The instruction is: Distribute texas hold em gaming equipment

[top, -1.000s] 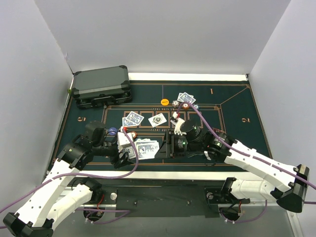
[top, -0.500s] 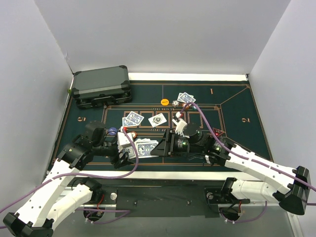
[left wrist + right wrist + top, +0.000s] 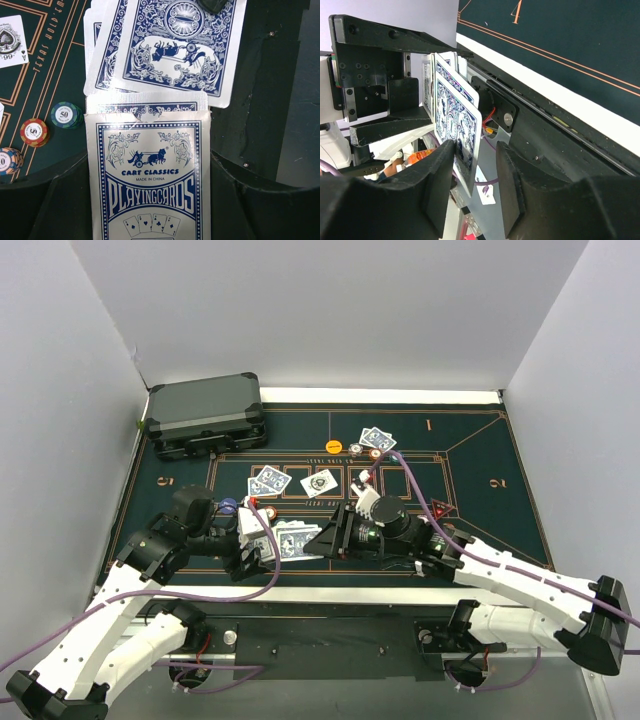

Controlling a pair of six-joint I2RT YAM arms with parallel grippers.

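Box (image 3: 150, 200) marked "CART CLASSICS" sits clamped in left claw (image 3: 149, 167) — right claw (image 3: 476, 172) apart, straddling a card (image 3: 457, 125).

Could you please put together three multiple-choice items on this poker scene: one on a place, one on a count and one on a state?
1. At which part of the green mat does the dark grey case lie?
A. near right corner
B. far left corner
C. centre

2. How many poker chips show in the left wrist view?
A. one
B. five
C. three

3. What state is the left tool in?
A. shut on the card box
B. open above the case
C. open and empty

Answers:
1 B: in the top view the case sits at the far left corner.
2 C: a teal one, a red one and one cut off by the frame's edge.
3 A: the card box sits clamped between its fingers.
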